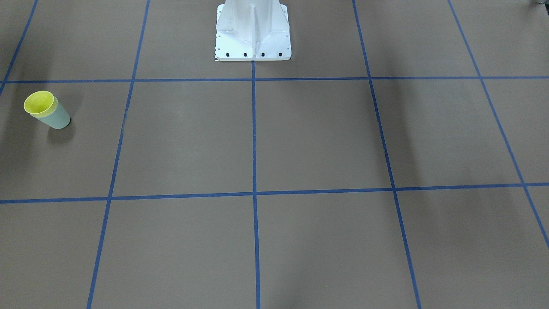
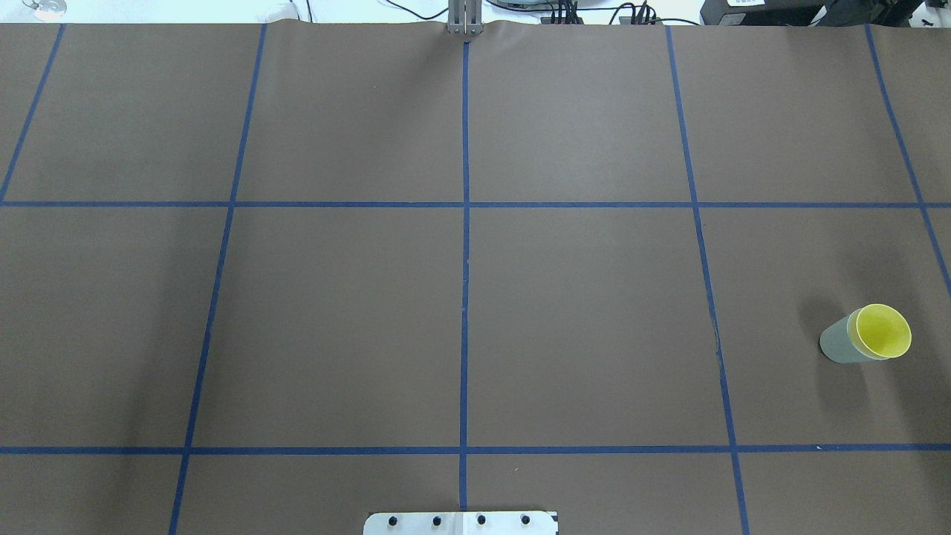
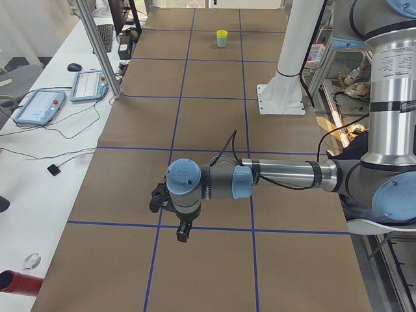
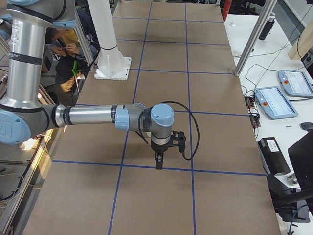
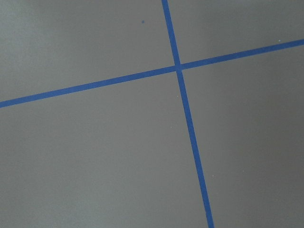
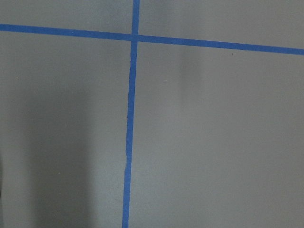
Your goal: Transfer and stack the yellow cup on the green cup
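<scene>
The yellow cup (image 1: 39, 103) sits nested inside the green cup (image 1: 56, 119), only its rim and inside showing above the green wall. In the overhead view the yellow cup (image 2: 883, 331) and the green cup (image 2: 838, 346) stand near the table's right edge. The exterior left view shows the pair far off, the yellow cup (image 3: 222, 32) on the green cup (image 3: 222, 43). No gripper touches them. My left gripper (image 3: 184, 233) and my right gripper (image 4: 159, 162) hang over the mat, far from the cups, and I cannot tell whether either is open or shut.
The white robot pedestal (image 1: 253, 34) stands at the table's middle edge. Blue tape lines (image 2: 465, 245) divide the brown mat into squares. Teach pendants (image 3: 39, 106) and cables lie on the side bench. A person (image 4: 68, 54) is behind the robot.
</scene>
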You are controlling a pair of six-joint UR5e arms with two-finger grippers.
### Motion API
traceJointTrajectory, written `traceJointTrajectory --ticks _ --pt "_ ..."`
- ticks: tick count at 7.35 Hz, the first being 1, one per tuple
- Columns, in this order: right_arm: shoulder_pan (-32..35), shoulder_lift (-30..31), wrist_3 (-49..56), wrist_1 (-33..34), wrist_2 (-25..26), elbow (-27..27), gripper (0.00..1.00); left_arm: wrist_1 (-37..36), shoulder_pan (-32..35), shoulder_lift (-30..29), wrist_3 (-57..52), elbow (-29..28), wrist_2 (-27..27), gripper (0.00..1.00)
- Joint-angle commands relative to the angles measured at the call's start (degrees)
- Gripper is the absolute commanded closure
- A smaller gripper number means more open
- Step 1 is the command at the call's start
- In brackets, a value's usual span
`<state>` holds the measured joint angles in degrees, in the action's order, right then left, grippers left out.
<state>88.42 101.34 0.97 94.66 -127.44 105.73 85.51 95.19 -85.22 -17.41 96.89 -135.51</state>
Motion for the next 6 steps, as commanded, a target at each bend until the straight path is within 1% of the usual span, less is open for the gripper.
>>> traceJointTrajectory --ticks 1,5,6 --pt "0.0 0.6 0.0 0.0 -0.1 -0.1 0.00 0.0 0.0 0.3 0.0 0.0 0.0 0.00" --pt "0.0 1.1 0.0 0.0 -0.1 -0.1 0.00 -0.1 0.0 0.4 0.0 0.0 0.0 0.00" --pt "0.0 1.0 0.0 0.0 -0.2 -0.8 0.00 -0.1 0.0 0.4 0.1 0.0 0.1 0.00"
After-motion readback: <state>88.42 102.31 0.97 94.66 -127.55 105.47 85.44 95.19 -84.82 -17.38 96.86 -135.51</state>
